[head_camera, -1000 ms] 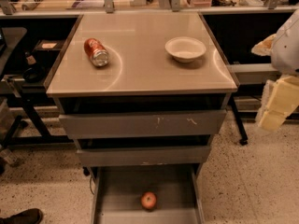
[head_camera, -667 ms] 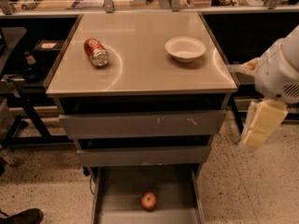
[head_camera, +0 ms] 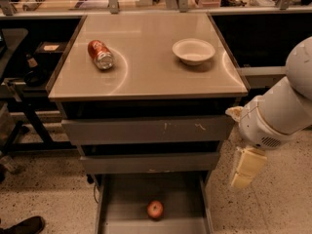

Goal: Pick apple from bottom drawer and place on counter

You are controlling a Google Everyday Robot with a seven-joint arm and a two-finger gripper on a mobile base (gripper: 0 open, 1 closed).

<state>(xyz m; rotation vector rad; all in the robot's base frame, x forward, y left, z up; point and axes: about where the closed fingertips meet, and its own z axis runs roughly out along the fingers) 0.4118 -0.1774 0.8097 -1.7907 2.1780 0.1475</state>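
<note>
The small red apple (head_camera: 155,209) lies on the grey floor of the open bottom drawer (head_camera: 122,204), near the middle front. The counter (head_camera: 146,57) is the glossy beige top of the cabinet. My gripper (head_camera: 246,168) hangs cream-coloured below the white arm (head_camera: 280,111), to the right of the cabinet at about the height of the middle drawer. It is above and to the right of the apple, well apart from it, and holds nothing I can see.
A red soda can (head_camera: 100,54) lies on its side on the counter's left. A white bowl (head_camera: 193,50) stands on its right. Two shut scuffed drawers (head_camera: 146,129) sit above the open one. Dark shelving flanks the cabinet. A shoe (head_camera: 22,225) shows at the bottom left.
My arm has swung in from the right edge, moving left and down; the gripper now hangs closer to the cabinet's right side and lower. The apple, can and bowl have not moved.
</note>
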